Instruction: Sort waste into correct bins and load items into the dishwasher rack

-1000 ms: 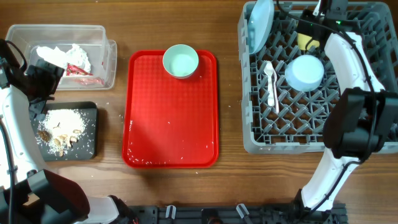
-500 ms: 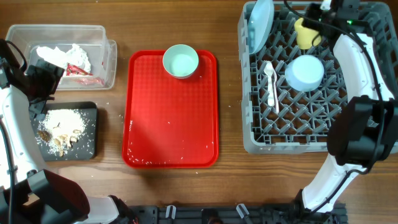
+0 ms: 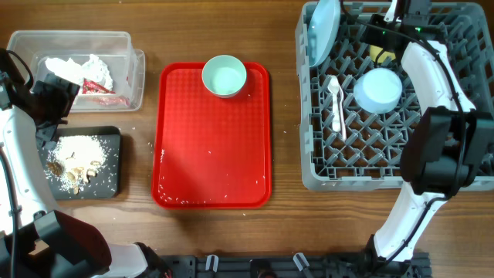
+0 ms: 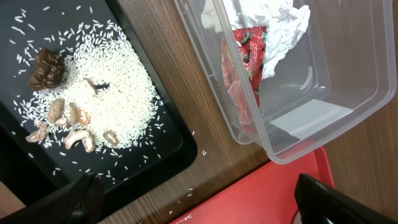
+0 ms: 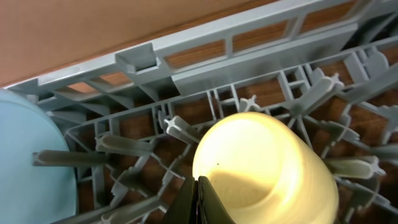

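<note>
While the right tool [image 5: 198,202] pinches it with fingers nearly closed, the small yellow cup [image 5: 261,162], smooth and round, sits right in front among the grey rack [image 5: 186,62] pegs. The left tool [image 4: 198,190] is wide open, holding nothing.

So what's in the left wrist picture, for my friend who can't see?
A black tray holds white rice and brown food scraps; beside it a clear tub holds crumpled white napkins and a red wrapper, on a wooden table.
</note>
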